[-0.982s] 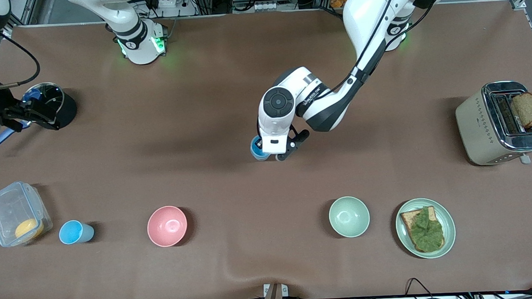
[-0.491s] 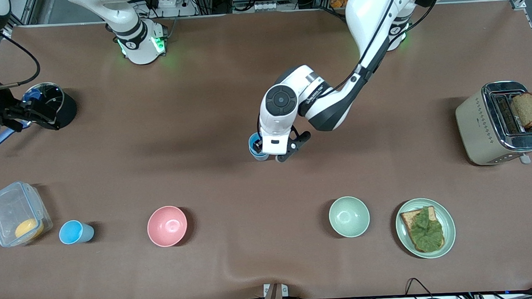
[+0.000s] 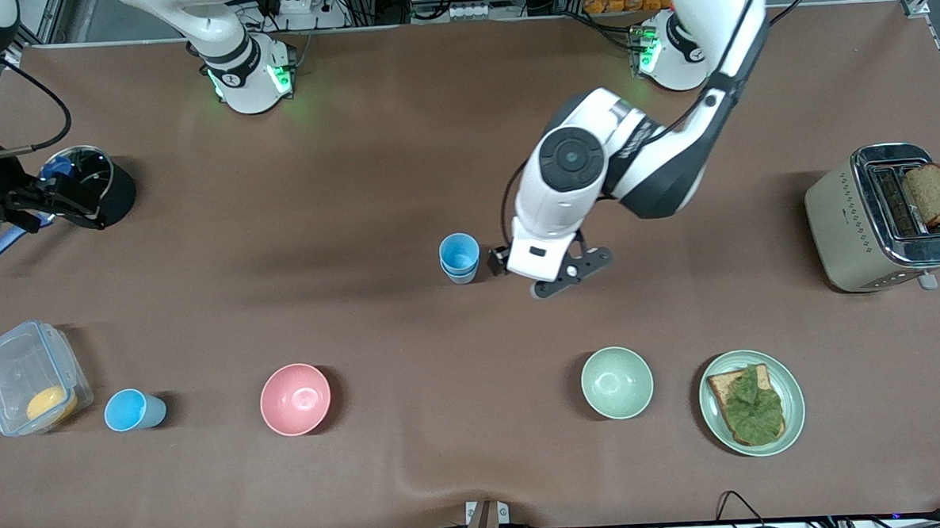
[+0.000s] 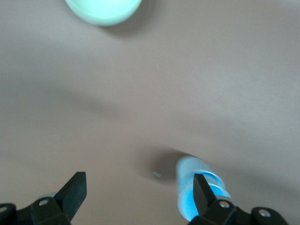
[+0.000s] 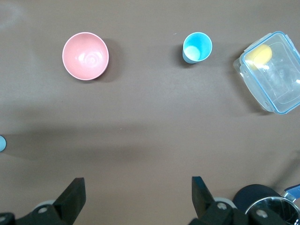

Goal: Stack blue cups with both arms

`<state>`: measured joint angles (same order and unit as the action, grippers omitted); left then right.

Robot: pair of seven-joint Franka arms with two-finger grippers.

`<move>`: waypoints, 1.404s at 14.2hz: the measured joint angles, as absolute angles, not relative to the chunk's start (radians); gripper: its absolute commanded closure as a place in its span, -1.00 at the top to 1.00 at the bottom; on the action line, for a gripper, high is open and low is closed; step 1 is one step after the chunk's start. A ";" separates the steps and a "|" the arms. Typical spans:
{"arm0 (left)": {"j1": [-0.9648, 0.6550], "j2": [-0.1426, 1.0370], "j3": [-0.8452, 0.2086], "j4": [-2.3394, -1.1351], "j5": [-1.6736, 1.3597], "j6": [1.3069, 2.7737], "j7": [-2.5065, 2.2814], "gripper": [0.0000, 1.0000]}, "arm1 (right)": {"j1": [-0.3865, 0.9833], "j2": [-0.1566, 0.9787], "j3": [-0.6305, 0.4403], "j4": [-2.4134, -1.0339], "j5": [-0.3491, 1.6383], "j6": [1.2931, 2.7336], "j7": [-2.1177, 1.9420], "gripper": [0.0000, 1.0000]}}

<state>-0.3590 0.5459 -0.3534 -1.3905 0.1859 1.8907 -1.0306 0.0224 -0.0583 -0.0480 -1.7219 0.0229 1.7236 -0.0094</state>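
The stacked cups (image 3: 459,258) have just been let go by the left gripper (image 4: 136,197), jaws spread, now beside them. Right gripper (image 5: 136,199) waits spread-open; lone cup (image 3: 133,410) is left.

Even overhead light, blurred left wrist view

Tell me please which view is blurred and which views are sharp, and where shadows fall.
Left wrist view: soft and smeared, the stacked blue cups look streaked. Front view: sharp; the left gripper hangs open beside that stack. Right wrist view: sharp; pink bowl casts a faint shadow.
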 measured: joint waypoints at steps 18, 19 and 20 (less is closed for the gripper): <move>-0.057 0.339 -0.363 -1.433 0.205 1.679 -0.317 1.00 | 0.022 -0.058 -0.047 -1.722 0.023 1.720 -0.009 1.00; -0.041 0.313 -0.362 -1.433 0.192 1.636 -0.317 1.00 | 0.022 -0.058 -0.047 -1.721 0.023 1.720 -0.009 1.00; -0.019 0.288 -0.362 -1.433 0.173 1.587 -0.317 1.00 | 0.022 -0.058 -0.047 -1.721 0.023 1.720 -0.009 1.00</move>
<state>-0.0190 0.2882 -0.3617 -1.4329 0.1729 1.5866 -0.3169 0.0224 -0.0580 -0.0472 -1.7215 0.0229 1.7196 -0.0094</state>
